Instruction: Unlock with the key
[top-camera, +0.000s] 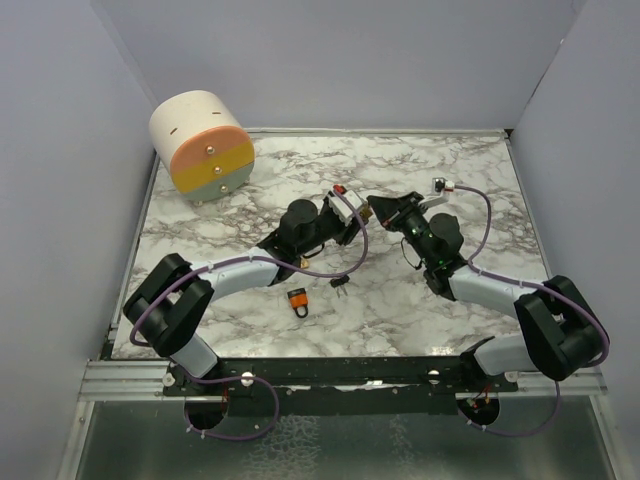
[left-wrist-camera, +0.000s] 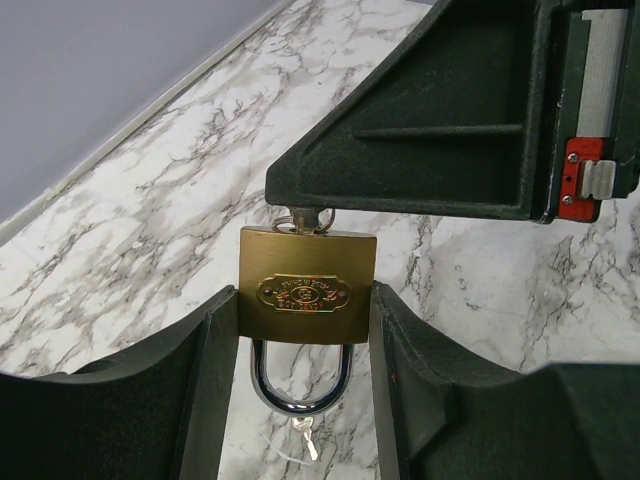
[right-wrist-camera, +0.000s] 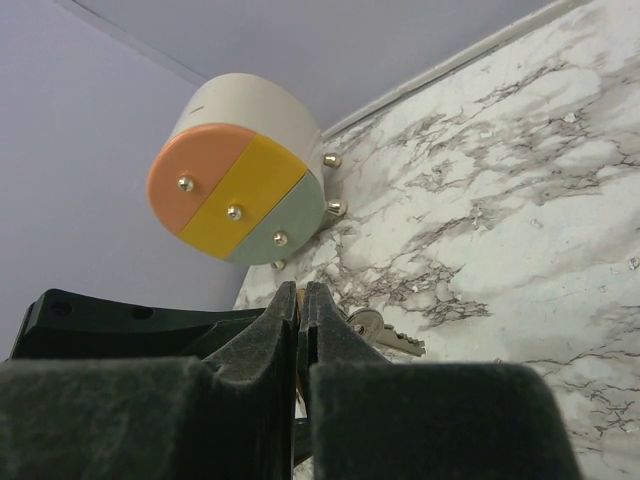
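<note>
Dark left gripper fingers (left-wrist-camera: 200, 400) stand half open, clamping the rectangular brass padlock (left-wrist-camera: 307, 285), keyhole end facing away; straight ahead, my shut right gripper (right-wrist-camera: 302, 297) pinches the silver key (left-wrist-camera: 318, 216), seated in line.

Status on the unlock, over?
Left claw gripping brass padlock. Right claw shut on key, key inserted. Shackle looks seated. Orange lock on table, out of the way.

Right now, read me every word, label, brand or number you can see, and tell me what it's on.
On the brass padlock, the oval badge: embossed lettering, too small to read.
On the key and the round drawer box: no text visible.
</note>
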